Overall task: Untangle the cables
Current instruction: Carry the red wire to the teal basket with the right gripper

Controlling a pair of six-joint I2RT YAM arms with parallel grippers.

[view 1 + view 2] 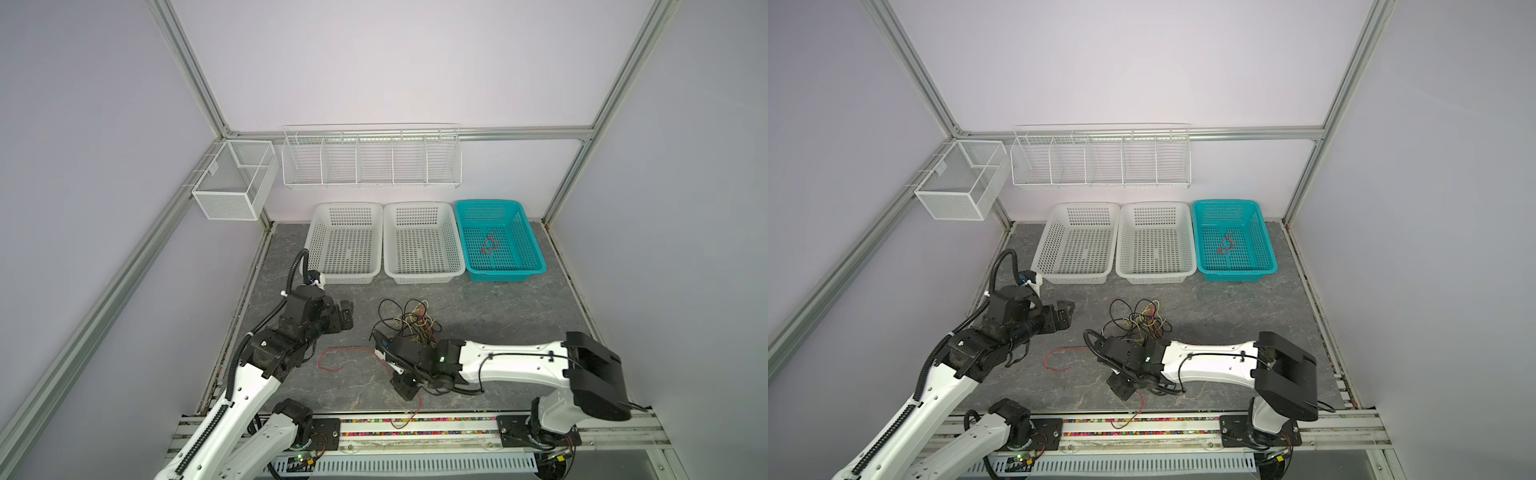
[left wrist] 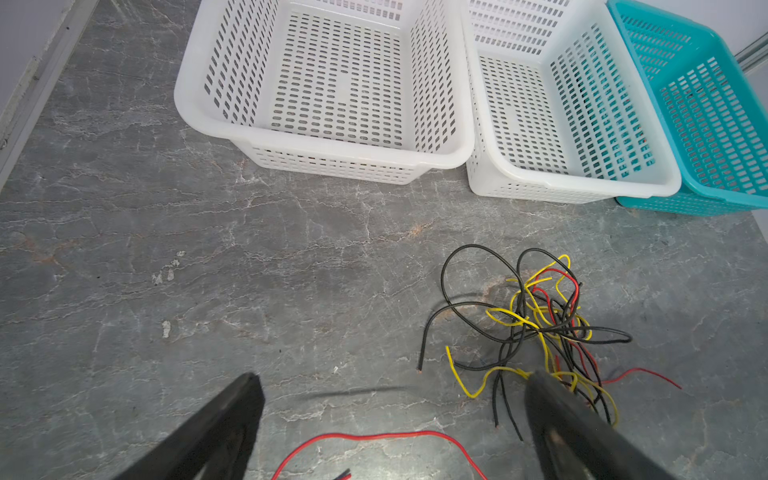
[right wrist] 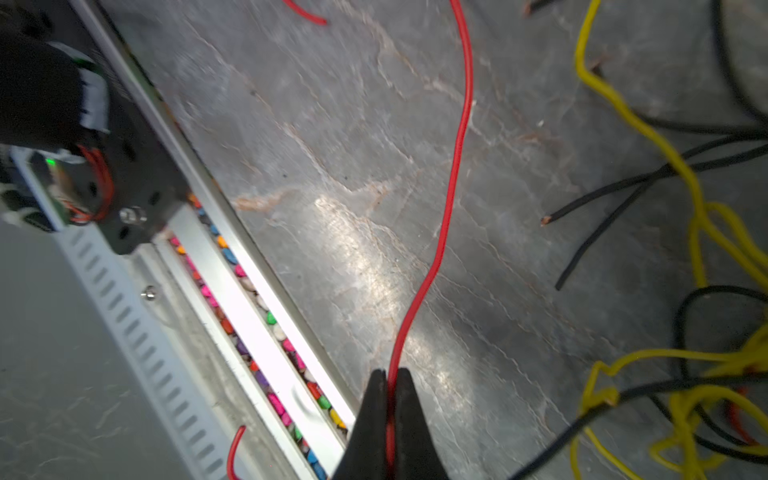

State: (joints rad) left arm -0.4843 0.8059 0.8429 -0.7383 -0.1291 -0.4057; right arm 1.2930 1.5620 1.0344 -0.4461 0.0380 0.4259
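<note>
by the rail (image 3: 257, 332), right gripper (image 3: 390, 375) pinches red cable (image 3: 455, 166).

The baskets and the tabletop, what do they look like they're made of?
White baskets and teal basket: moulded plastic, probably, smooth and slightly glossy, walls punched with slots. Tabletop: grey stone-look surface with pale veins and a dull sheen; real stone or printed laminate, cannot tell.

Grey tabletop (image 1: 519, 307) bears baskets (image 1: 424, 273), seemingly tangled cables (image 1: 415, 322).
</note>
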